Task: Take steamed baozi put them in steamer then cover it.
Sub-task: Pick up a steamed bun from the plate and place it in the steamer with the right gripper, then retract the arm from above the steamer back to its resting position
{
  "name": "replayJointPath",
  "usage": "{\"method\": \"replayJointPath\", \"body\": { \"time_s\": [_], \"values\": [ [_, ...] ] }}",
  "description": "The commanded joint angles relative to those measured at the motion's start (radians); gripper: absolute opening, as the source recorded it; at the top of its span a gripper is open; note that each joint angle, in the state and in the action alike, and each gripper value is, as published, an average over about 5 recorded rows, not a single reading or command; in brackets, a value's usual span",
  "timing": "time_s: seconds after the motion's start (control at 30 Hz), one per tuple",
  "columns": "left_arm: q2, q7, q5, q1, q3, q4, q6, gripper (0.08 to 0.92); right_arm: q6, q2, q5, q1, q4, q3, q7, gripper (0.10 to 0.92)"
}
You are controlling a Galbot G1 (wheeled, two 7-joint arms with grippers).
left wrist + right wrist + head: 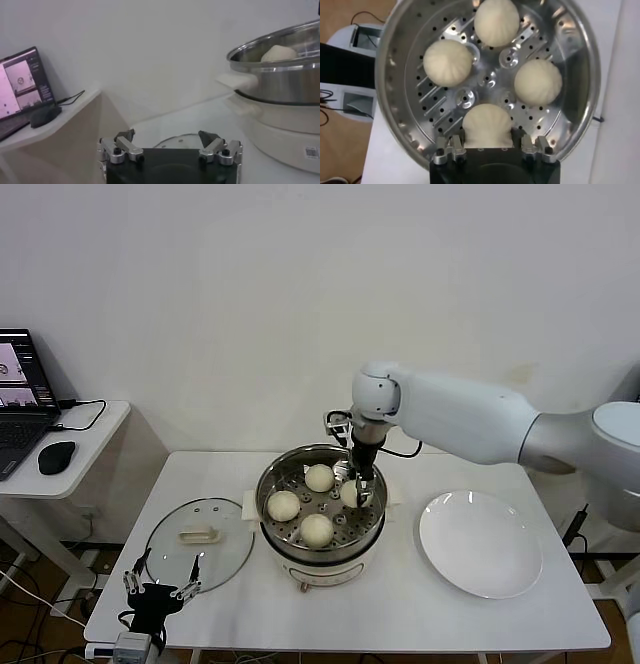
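Head view: the steamer [321,509], a shiny steel pot on a white base, stands at the middle of the white counter [400,604], and all four steamed baozi [319,478] lie on its perforated tray, well apart from one another. The right gripper [360,489] reaches down inside the pot at its right side, its fingers [457,149] set on either side of the fourth bun [487,125] and touching its flanks, so that they pinch it against the tray near the wall; the other three buns lie free. The glass lid [198,542] with cream handle rests flat on the counter just left of the steamer, uncovered pot beside it. An empty white plate [480,542] lies to the right of the pot. The left gripper [156,592] hangs low at the front left edge of the counter, near the lid, its fingers [125,145] spread and holding nothing. A laptop [20,399] and mouse [56,456] sit on a side desk at far left
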Motion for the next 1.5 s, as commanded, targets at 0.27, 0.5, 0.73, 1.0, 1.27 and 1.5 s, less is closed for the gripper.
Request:
{"method": "replayJointPath", "body": {
  "time_s": [0.27,0.5,0.73,1.0,1.27,1.5],
  "values": [
    [-0.004,-0.001,0.001,-0.002,0.009,0.005,0.000,0.823,-0.022,-0.029,-0.011,-0.031,0.015,0.054,0.040,0.719],
    [-0.010,0.002,0.001,0.000,0.011,-0.008,0.001,0.823,-0.022,-0.192,0.019,0.043,0.124,0.183,0.031,0.820],
    [-0.026,-0.004,-0.056,-0.002,0.018,-0.008,-0.004,0.823,0.063,-0.375,0.134,-0.087,0.224,0.510,0.243,0.823],
    [-0.041,-0.025,-0.144,0.005,0.031,-0.019,-0.022,0.823,0.128,-0.541,0.244,-0.452,0.379,0.953,0.571,0.823],
    [-0.042,-0.022,-0.173,0.025,0.024,-0.063,-0.056,0.823,0.323,-0.539,0.318,-1.037,0.523,1.470,0.951,0.822],
    [-0.033,-0.022,-0.144,0.027,0.026,-0.061,-0.066,0.823,0.502,-0.420,0.327,-1.449,0.611,1.740,1.096,0.823]
  ]
}}
